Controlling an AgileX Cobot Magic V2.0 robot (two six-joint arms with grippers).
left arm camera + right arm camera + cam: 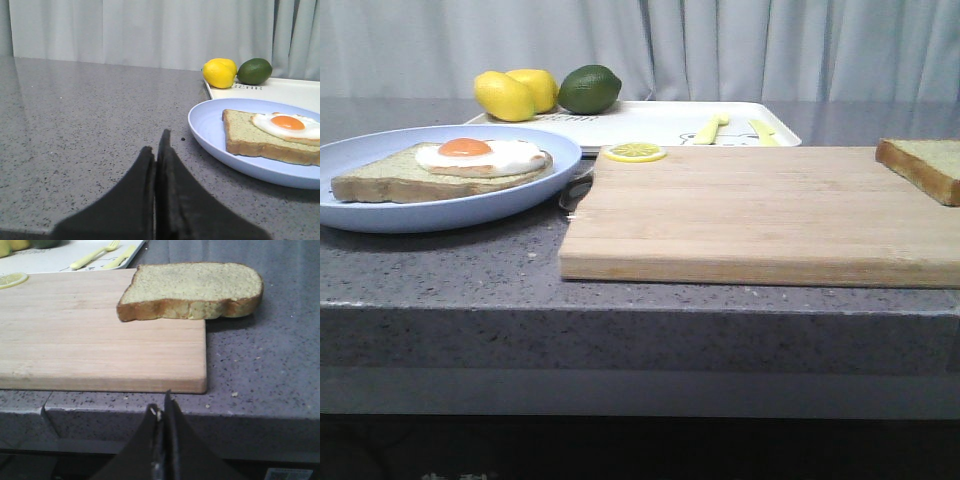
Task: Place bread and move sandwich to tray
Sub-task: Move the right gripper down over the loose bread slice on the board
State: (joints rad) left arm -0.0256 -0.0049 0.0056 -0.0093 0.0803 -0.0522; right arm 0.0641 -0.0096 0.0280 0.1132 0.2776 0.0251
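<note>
Both black grippers, left (159,150) and right (164,410), have their fingers pressed together, holding nothing. The plain brown-crusted bread slice (192,290), on the wooden cutting board's (90,335) far right corner and overhanging its edge, looks light and squashy, best pinched gently across that overhang. The round light blue plate (380,215) holds the egg-topped slice (445,170); the white rectangular tray (660,125) carries two lemons (515,95), an avocado (588,88) and yellow cutlery (735,128).

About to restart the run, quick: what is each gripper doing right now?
Left gripper: closed, holding nothing, beside the plate.
Right gripper: closed, empty, short of the bread.
</note>
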